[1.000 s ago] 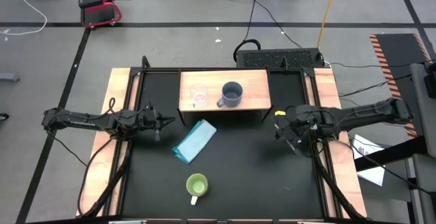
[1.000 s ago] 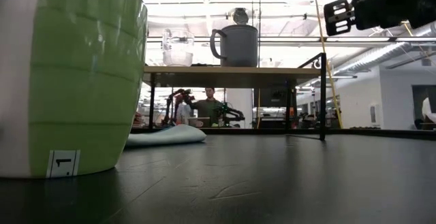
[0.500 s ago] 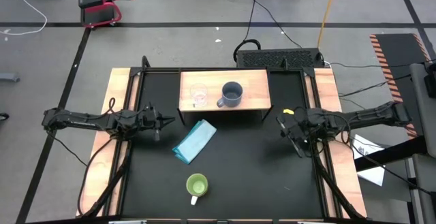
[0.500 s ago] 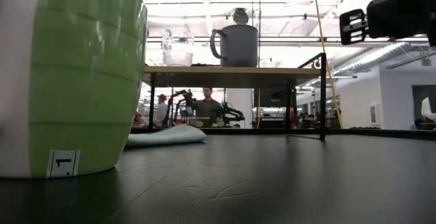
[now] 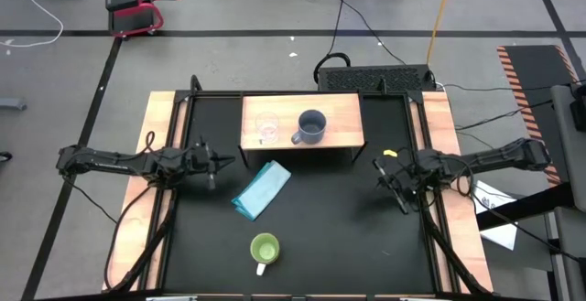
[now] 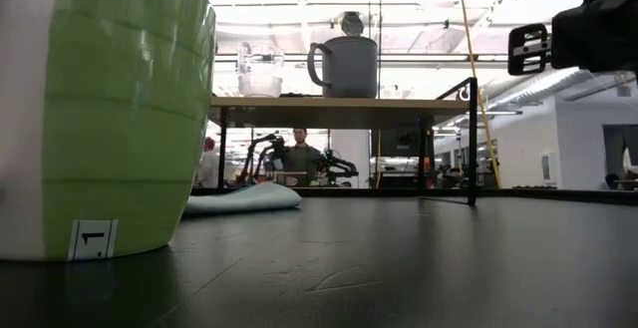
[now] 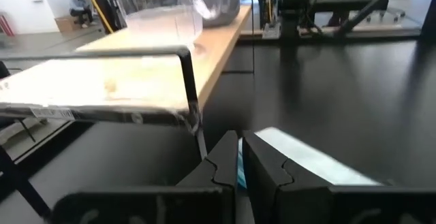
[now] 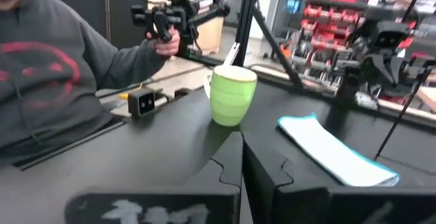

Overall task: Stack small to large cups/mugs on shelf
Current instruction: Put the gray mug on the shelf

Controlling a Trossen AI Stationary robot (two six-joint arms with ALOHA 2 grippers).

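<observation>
Three cups are counted: the clear glass cup [image 5: 266, 129] and grey-blue mug [image 5: 311, 126] are parked side by side on the one shelf [image 5: 343, 109], while the lime-green mug [image 5: 265, 250] is left alone down on the black table [image 5: 348, 237], near its front edge. One folded blue cloth [image 5: 262, 189] is laid between them. Nothing's gripped: the left gripper [image 5: 222, 163] and right gripper [image 5: 379, 166] are both clenched on air, well apart from every cup.
</observation>
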